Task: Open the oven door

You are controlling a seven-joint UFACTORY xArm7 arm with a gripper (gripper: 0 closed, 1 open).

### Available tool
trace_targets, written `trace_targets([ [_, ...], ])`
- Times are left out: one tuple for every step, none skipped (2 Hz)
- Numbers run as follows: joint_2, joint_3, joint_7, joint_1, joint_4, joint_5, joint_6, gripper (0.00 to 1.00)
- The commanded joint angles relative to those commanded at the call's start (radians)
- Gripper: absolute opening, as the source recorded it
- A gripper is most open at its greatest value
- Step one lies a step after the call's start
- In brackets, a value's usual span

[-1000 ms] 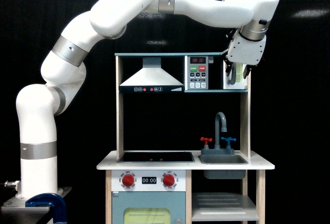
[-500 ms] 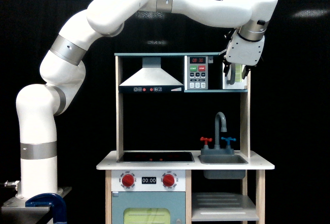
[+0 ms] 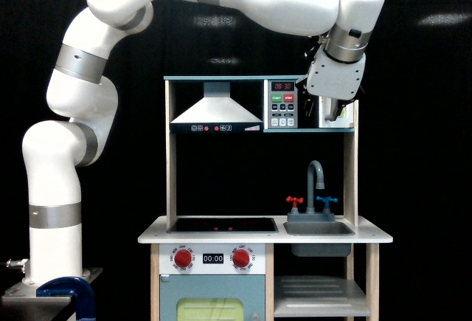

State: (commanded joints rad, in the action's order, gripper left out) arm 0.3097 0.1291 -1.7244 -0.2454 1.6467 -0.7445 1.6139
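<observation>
White oven door point(image 3: 341, 114) – behind gripper point(image 3: 322, 112)

Toy kitchen centre: hood point(image 3: 216, 111) top left, keypad panel point(image 3: 282, 104) right of it, oven door point(image 3: 341, 111) at the top right corner with the gripper point(image 3: 325, 111) in front of it, mostly hiding it. Counter point(image 3: 369, 235) below holds the hob point(image 3: 222, 224) left and sink point(image 3: 318, 229) right, with faucet point(image 3: 316, 175) behind the sink. Knobs point(image 3: 183, 258) under the hob, lower door point(image 3: 212, 300) beneath them, shelf point(image 3: 319, 296) under the sink; arm base point(image 3: 51, 210) stands at far left.
</observation>
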Motion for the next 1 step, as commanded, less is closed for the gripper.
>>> trace_targets([
  [-0.094, -0.043, -0.118, -0.093, -0.123, 0.021, 0.070, 1.00],
])
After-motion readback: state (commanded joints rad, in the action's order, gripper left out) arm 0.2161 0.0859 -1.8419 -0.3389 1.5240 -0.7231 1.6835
